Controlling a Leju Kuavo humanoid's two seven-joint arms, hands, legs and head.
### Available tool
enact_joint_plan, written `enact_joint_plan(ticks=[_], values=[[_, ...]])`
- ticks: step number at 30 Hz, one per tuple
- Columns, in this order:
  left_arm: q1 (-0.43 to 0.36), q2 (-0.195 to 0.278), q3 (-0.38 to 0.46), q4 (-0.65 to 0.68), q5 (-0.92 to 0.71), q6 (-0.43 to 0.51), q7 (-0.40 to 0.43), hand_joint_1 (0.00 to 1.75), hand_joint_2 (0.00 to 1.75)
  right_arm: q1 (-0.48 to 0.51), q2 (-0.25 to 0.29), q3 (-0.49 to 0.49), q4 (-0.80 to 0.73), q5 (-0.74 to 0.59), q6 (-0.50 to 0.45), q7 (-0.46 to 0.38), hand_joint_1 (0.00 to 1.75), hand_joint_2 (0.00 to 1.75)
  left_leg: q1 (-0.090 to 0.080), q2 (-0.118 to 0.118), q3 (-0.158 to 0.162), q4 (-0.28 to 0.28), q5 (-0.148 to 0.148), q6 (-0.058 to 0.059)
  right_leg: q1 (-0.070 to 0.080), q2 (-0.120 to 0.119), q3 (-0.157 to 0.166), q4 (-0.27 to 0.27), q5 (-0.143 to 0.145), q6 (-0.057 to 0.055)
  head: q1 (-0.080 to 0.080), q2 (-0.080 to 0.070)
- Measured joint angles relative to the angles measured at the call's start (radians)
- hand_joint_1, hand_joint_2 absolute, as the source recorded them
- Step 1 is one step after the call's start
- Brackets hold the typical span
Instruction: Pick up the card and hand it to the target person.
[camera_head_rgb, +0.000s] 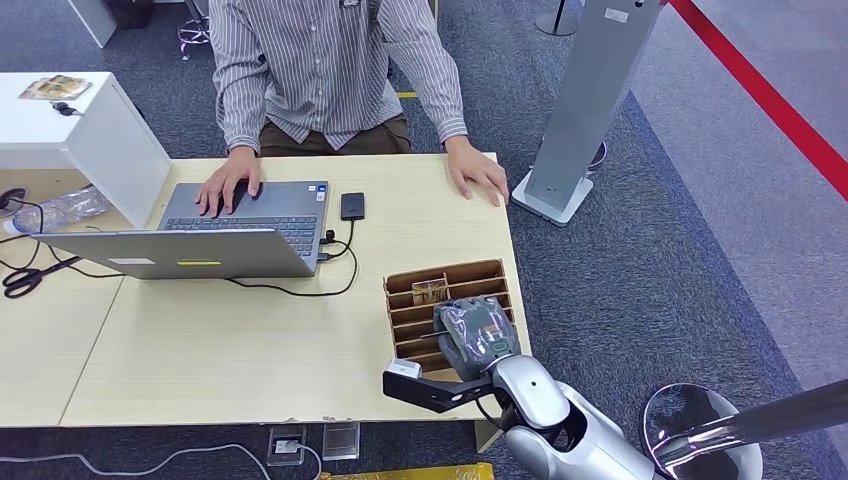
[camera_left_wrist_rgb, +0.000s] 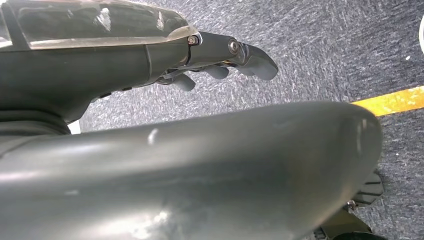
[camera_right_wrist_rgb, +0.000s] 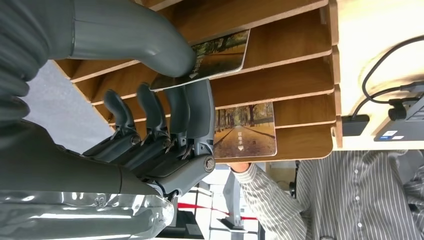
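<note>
The card (camera_right_wrist_rgb: 220, 55), printed with a tree-lined path, sits in one slot of the wooden slotted rack (camera_right_wrist_rgb: 300, 75), and the right hand (camera_right_wrist_rgb: 165, 100) is grasping it: in the right wrist view the thick grey thumb presses on one face of the card while the darker fingers (camera_right_wrist_rgb: 192, 107) lie against the other face, at the card's near end. The far end of the card is inside the slot, between two of the rack's dividers. A second card (camera_right_wrist_rgb: 245, 130) with the same kind of picture lies in another slot of the rack, apart from the hand.

In the head view the rack (camera_head_rgb: 410, 300) stands at the lower right of the tabletop, close to the table's right edge, and the right hand (camera_head_rgb: 478, 335), under a clear plastic cover, is over the rack's nearer slots in the lower centre-right of the frame. The silver right arm rises to it from the bottom edge.

The left hand (camera_left_wrist_rgb: 220, 62) appears in the left wrist view above grey carpet with a yellow floor stripe (camera_left_wrist_rgb: 395, 100) at the right; its fingers are curled in and nothing is in them.

At the upper centre of the head view a person in a striped shirt (camera_head_rgb: 330, 60) sits behind the table (camera_head_rgb: 250, 350), one hand on an open laptop (camera_head_rgb: 240, 225), the other flat on the tabletop. A small black cabled device lies just right of the laptop
</note>
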Motion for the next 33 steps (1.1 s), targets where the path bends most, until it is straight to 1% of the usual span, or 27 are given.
enact_joint_plan(ticks=[3,4,10,14,19,23,24,27,28,33], values=[[0.000,0.000,0.000,0.000,0.000,-0.005,0.001,0.00,1.75,0.001,0.002,0.000,0.001,-0.010,-0.001,-0.003,1.34,1.75,0.000,0.000,0.000,0.000,0.000,0.000,0.000,0.000,0.000,0.000,0.000,0.000,0.000,0.000],[0.000,0.000,0.000,0.000,0.000,-0.010,0.001,0.00,1.75,0.001,0.003,0.000,0.001,-0.013,-0.003,-0.004,1.31,1.75,0.000,0.000,0.000,0.000,0.000,0.000,0.000,0.000,0.000,0.000,0.000,0.000,0.000,0.000],[0.000,0.000,0.000,0.000,-0.002,-0.025,-0.009,0.00,1.75,0.004,0.005,-0.001,0.000,-0.038,-0.029,-0.008,1.31,1.75,0.000,0.000,0.000,0.000,0.000,0.000,0.000,0.000,0.000,0.000,0.000,0.000,0.000,0.000],[0.000,0.000,0.000,0.000,-0.001,-0.023,-0.004,0.00,1.75,0.002,0.004,-0.013,-0.014,-0.122,-0.032,-0.016,1.31,1.75,0.000,0.000,0.000,0.000,0.000,0.000,0.000,0.000,0.000,0.000,0.000,0.000,0.000,0.000],[0.001,0.002,0.000,0.000,0.001,-0.021,-0.003,0.00,1.75,-0.021,-0.013,-0.040,-0.066,-0.289,0.020,-0.014,1.31,1.75,0.000,0.000,0.000,0.000,0.000,0.000,0.000,0.000,0.000,0.000,0.000,0.000,0.000,0.000],[0.001,0.002,0.000,0.000,0.001,-0.021,-0.003,0.00,1.75,-0.028,-0.017,-0.045,-0.078,-0.317,0.030,-0.010,1.31,1.75,0.000,0.000,0.000,0.000,0.000,0.000,0.000,0.000,0.000,0.000,0.000,0.000,0.000,0.000],[0.001,0.003,0.000,0.000,0.002,-0.020,-0.003,0.00,1.75,-0.047,-0.030,-0.055,-0.109,-0.341,0.042,-0.001,1.31,1.75,0.000,0.000,0.000,0.000,0.000,0.000,0.000,0.000,0.000,0.000,0.000,0.000,0.000,0.000],[0.001,0.006,0.000,0.000,0.007,-0.018,-0.004,0.00,1.75,-0.145,-0.091,-0.096,-0.257,-0.425,0.094,0.034,1.31,1.75,0.000,0.000,0.000,0.000,0.000,0.000,0.000,0.000,0.000,0.000,0.000,0.000,0.001,0.000],[0.001,0.006,0.000,0.000,0.009,-0.018,-0.004,0.00,1.75,-0.166,-0.102,-0.102,-0.286,-0.431,0.102,0.039,1.31,1.75,0.000,0.000,0.000,0.000,0.000,0.000,0.000,0.000,0.000,0.000,0.000,0.000,0.000,0.000],[0.001,0.006,0.000,0.000,0.013,-0.018,-0.004,0.00,1.75,-0.222,-0.122,-0.119,-0.362,-0.426,0.103,0.041,1.31,1.75,0.000,0.000,0.000,0.000,0.000,0.000,0.000,0.000,0.000,0.000,0.000,0.000,0.000,0.000]])
